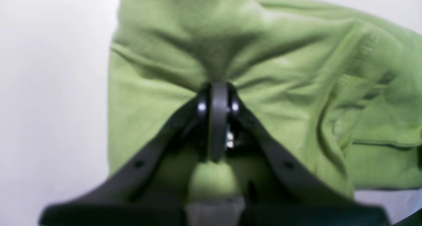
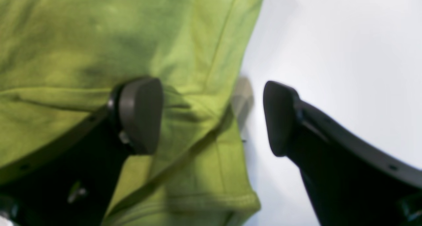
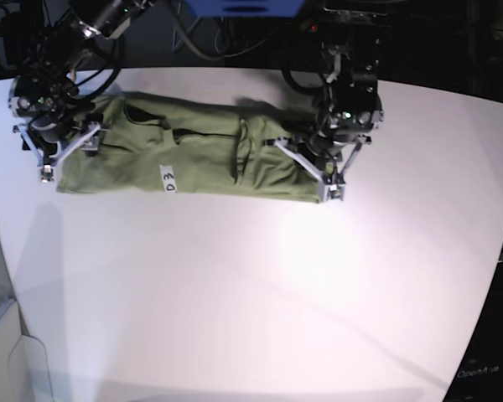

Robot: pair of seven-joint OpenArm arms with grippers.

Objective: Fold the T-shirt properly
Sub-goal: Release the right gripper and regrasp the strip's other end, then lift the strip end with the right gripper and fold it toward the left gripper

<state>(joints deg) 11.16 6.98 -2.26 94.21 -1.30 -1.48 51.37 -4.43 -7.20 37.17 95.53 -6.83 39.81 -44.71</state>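
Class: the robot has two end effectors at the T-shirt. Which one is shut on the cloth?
The left end effector is pinching the T-shirt, which puckers around it. The right end effector is open over the shirt's edge.

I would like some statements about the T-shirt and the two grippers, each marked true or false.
1. The left gripper is shut on the T-shirt. True.
2. The right gripper is shut on fabric. False: it is open, one finger over the T-shirt's edge and the other over the bare table.
3. The T-shirt lies as a long band across the table. True.
4. The T-shirt is red. False: it is green.
5. A small pale tag shows on the T-shirt. True.
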